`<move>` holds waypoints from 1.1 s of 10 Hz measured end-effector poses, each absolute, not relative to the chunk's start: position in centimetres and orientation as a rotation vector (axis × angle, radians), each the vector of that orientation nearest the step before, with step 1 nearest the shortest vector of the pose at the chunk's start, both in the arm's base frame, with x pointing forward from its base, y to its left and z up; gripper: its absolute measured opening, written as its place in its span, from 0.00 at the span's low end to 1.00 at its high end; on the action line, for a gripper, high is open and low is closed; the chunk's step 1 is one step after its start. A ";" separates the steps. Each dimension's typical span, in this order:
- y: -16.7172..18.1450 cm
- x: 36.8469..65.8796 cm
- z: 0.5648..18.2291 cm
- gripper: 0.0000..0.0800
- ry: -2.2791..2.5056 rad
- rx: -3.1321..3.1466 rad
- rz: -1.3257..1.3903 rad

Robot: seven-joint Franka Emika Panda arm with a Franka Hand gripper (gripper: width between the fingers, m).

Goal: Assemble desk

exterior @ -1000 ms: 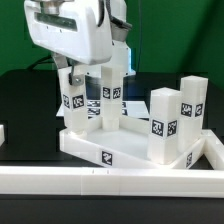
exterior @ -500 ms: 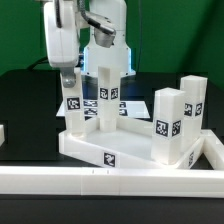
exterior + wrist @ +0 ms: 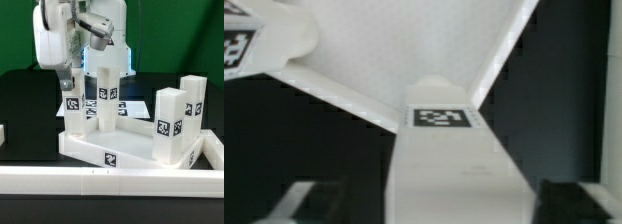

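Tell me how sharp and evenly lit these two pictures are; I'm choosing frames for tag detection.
Exterior view: the tags on the legs are recognisable but fuzzy, and the arm and gripper are bright, almost washed out. Wrist view: soft all over; the tag on the leg is readable but fuzzy, the fingers at the edge are dark blurs, and the tabletop looks grainy.
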State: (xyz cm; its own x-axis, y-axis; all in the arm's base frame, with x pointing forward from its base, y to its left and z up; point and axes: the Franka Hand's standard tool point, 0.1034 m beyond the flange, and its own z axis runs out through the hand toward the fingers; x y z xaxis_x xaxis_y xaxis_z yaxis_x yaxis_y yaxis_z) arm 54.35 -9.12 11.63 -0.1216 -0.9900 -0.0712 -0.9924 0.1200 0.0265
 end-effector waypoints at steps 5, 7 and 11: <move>-8.9 54.5 11.7 0.81 1.878 -2.463 0.122; -8.7 54.4 11.7 0.81 1.662 -2.609 0.121; -8.8 54.4 11.7 0.81 1.150 -2.858 0.116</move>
State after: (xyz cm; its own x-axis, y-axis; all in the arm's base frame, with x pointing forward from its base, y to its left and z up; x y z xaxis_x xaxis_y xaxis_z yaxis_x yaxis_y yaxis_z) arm 54.39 -8.80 11.70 0.7192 -0.6888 -0.0913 -0.6932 -0.7203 -0.0261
